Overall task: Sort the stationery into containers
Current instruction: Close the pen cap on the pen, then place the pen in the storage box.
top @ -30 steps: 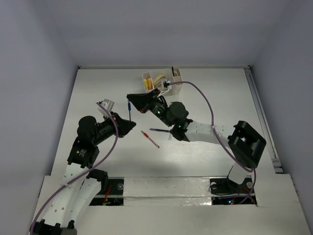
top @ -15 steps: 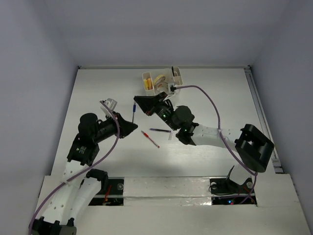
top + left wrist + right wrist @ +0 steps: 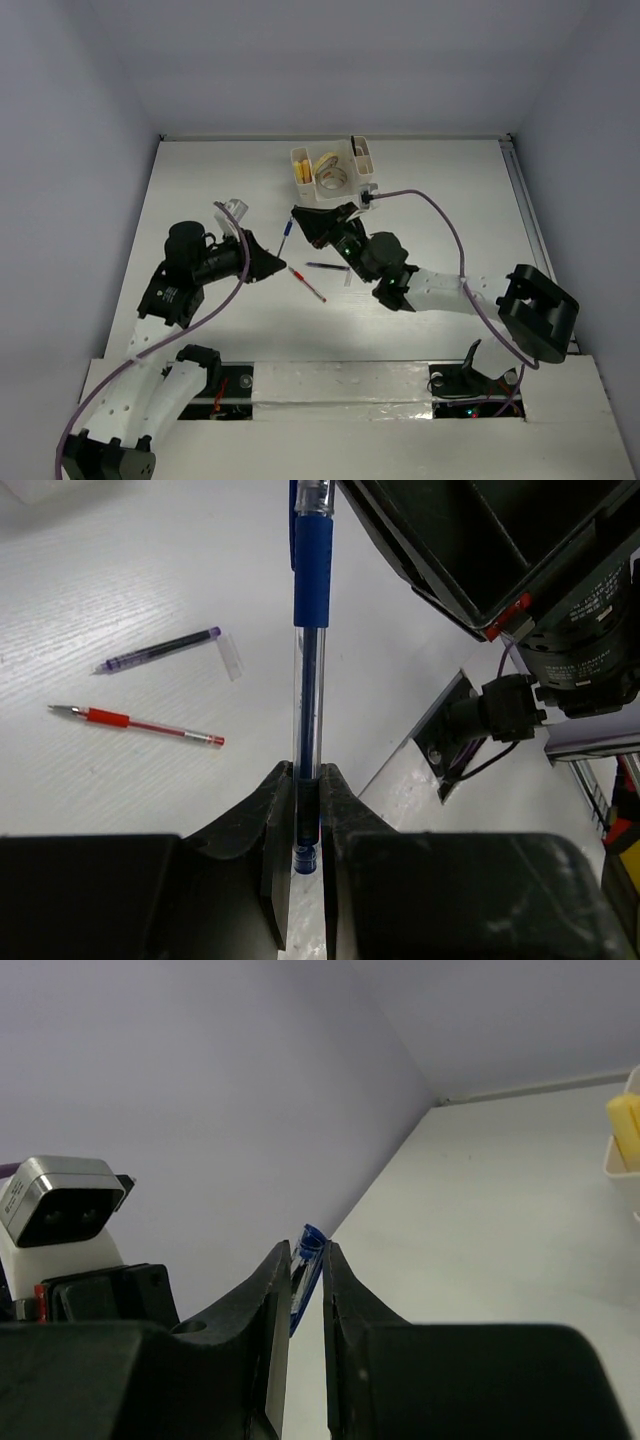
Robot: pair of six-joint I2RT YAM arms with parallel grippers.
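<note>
Handover, apparently: left gripper [image 3: 302, 780] clamped blue clear-barrelled plastic pen [image 3: 310, 630]; right gripper [image 3: 306, 1252] straddled its other end, grip undeterminable. Next probably right releases while left keeps hold.

The worktop [image 3: 450, 220] is white with faint lines like wood. The blue pen [image 3: 311, 680] is see-through, with a dark blue grip. Near the middle of the worktop, the red pen [image 3: 135, 723] is see-through with a red grip, and the other pen [image 3: 160, 651] looks dark purple. The box [image 3: 330, 150] by the far edge is white, and the sticks [image 3: 303, 172] in it are yellow. The left gripper [image 3: 305, 775] and the right gripper [image 3: 305, 1250] are black. The cables [image 3: 405, 191] are purple. The walls are pale grey-purple.
</note>
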